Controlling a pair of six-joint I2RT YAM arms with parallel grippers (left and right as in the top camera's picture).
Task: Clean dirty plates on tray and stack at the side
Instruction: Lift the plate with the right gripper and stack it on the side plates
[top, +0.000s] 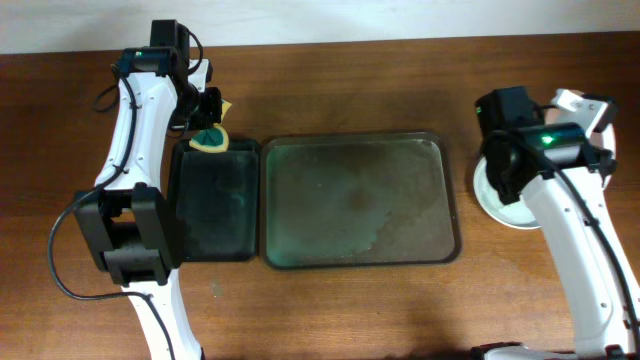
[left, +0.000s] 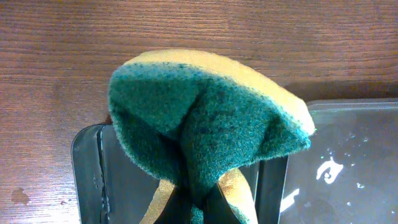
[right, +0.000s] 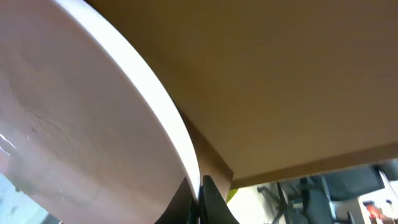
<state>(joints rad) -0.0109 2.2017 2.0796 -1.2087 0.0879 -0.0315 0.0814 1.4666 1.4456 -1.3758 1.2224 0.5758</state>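
My left gripper (top: 207, 128) is shut on a yellow and green sponge (top: 211, 140), folded between the fingers, above the far edge of the small dark tray (top: 212, 205). The sponge fills the middle of the left wrist view (left: 205, 124). My right gripper (top: 503, 170) is shut on the rim of a white plate (top: 500, 200), which sits to the right of the large tray (top: 360, 200). In the right wrist view the plate (right: 81, 118) fills the left side and the fingers (right: 199, 193) pinch its edge. The large tray is wet and holds no plates.
The wooden table (top: 400, 300) extends around both trays. The table's far edge and a room beyond show in the right wrist view (right: 311, 168).
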